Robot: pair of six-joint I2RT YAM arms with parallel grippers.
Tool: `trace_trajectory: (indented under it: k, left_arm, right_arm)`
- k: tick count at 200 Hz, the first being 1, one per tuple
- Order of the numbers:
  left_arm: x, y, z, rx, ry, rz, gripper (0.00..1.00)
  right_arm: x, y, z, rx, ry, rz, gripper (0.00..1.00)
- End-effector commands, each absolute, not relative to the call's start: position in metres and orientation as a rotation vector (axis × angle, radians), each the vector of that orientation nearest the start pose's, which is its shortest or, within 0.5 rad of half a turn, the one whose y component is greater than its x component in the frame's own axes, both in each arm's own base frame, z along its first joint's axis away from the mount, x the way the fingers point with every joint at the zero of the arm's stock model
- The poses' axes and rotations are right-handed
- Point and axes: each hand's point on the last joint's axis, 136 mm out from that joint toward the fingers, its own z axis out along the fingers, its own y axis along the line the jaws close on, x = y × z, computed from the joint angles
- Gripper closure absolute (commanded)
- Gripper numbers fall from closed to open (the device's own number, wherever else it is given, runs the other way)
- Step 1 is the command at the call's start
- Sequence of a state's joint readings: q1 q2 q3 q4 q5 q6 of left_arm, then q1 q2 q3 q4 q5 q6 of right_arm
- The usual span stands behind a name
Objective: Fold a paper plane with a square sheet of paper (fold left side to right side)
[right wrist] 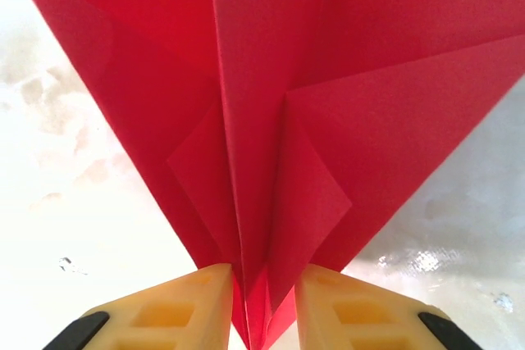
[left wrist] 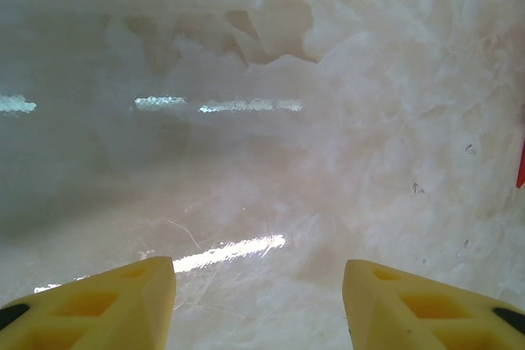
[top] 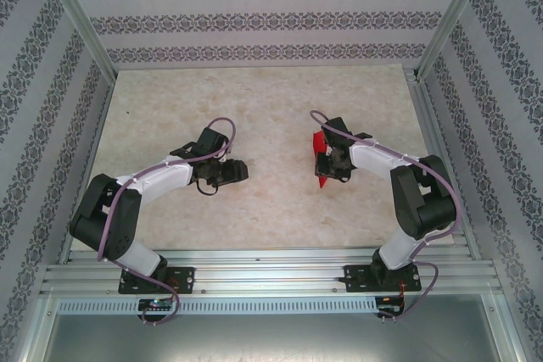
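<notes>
The red paper plane is folded into a pointed dart with a centre crease. My right gripper is part open around it right of the table's middle. In the right wrist view the plane fans out wide above the yellow fingertips, which stand apart on either side of its narrow folded spine; my right gripper does not hold it yet. My left gripper is open over bare table, left of the plane, with nothing between its yellow fingers. A sliver of the red plane shows at the left wrist view's right edge.
The pale marbled table top is bounded by patterned walls and aluminium posts. An aluminium rail with both arm bases runs along the near edge.
</notes>
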State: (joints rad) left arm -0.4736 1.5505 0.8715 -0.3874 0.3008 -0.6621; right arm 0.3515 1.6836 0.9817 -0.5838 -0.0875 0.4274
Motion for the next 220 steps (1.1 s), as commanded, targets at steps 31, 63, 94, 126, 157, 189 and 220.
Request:
trace_trajectory:
  k: [31,63,94,126,157,189,220]
  left_arm:
    - [0.298,-0.216,0.066,-0.128,2.774,-0.751,0.43]
    - [0.299,-0.216,0.066,-0.124,2.778,-0.749,0.43]
    - [0.299,-0.216,0.067,-0.124,2.778,-0.745,0.43]
    - [0.301,-0.212,0.076,-0.120,2.744,-0.725,0.42]
    - [0.305,-0.201,0.098,-0.108,2.667,-0.670,0.39]
    - [0.307,-0.185,0.122,-0.107,2.589,-0.584,0.30]
    - [0.303,-0.170,0.138,-0.115,2.532,-0.523,0.20]
  right_arm:
    - [0.335,0.140,0.028,0.085,2.878,0.283,0.73]
    - [0.343,0.141,0.027,0.081,2.873,0.274,0.74]
    - [0.349,0.140,0.025,0.077,2.876,0.248,0.79]
    - [0.358,0.137,0.030,0.055,2.866,0.193,0.87]
    - [0.376,0.135,0.054,-0.005,2.827,0.136,0.96]
    - [0.406,0.137,0.070,-0.048,2.809,0.119,0.96]
    - [0.447,0.141,0.072,-0.089,2.791,0.097,0.96]
